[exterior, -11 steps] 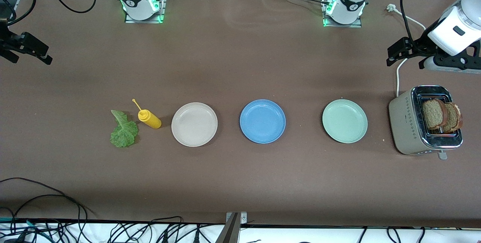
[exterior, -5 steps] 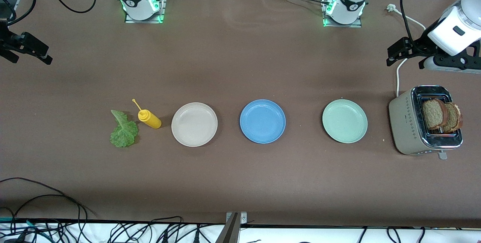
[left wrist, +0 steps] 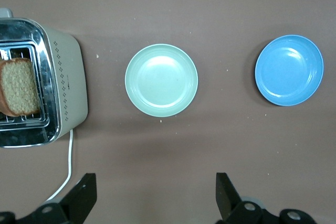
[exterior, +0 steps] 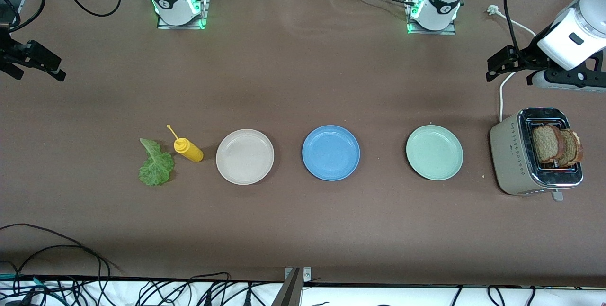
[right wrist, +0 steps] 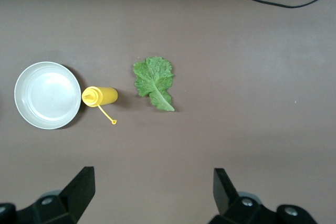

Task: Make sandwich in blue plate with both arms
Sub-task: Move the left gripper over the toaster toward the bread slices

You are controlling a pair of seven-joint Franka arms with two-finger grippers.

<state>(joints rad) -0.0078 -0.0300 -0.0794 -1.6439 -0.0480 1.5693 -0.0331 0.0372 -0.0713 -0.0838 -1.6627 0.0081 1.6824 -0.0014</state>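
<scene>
Two end effectors are mine, and both hang high above the worktop (exterior: 293, 83) with fingers spread wide and nothing between them. My left end effector (left wrist: 152, 203) is up at the left arm's end of the worktop, over bare brown surface near the toaster (exterior: 535, 152); one black fingertip (left wrist: 84, 190) shows at each side of the left wrist view. Below it the toaster stands with two slices of brown bread (exterior: 556, 144) upright in its slots, and a white cord (left wrist: 65, 171) runs from the toaster toward my end effector. Past the toaster, toward the middle of the worktop, lie the mint plate (left wrist: 161, 80) and then the blue plate (left wrist: 289, 70), well apart from each other; the blue plate is bare.

My right end effector (right wrist: 152, 200) hangs at the right arm's end of the worktop, at the edge of the front view. Below it lies a lettuce leaf (right wrist: 153, 82) flat on the worktop, just beside it a yellow squeeze bottle (right wrist: 100, 96) standing upright, and next to that a beige plate (right wrist: 48, 95). In the front view the three plates form one row, the blue one in the middle between my two end effectors.
</scene>
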